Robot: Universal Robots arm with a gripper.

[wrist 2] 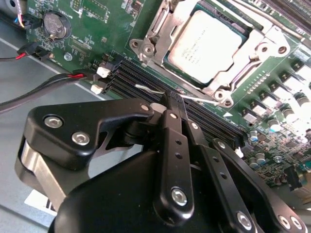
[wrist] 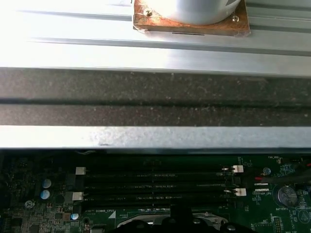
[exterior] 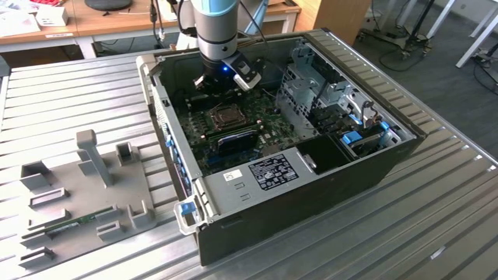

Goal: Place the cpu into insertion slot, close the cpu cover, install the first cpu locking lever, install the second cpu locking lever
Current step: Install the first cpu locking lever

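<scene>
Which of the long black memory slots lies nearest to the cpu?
The last slot of the row, on the side facing the cpu; the other slots lie behind it, farther away.

A grey arm (exterior: 214,35) with a blue band (exterior: 216,4) is seen; the black end effector (wrist 2: 170,109) is studded with silver screws (wrist 2: 179,196).

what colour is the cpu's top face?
The cpu has a silver-grey metal top, seen best in the second wrist view.

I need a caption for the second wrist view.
The cpu sits in the insertion slot, framed by the cpu cover; the gripper is near the memory slots.
</scene>
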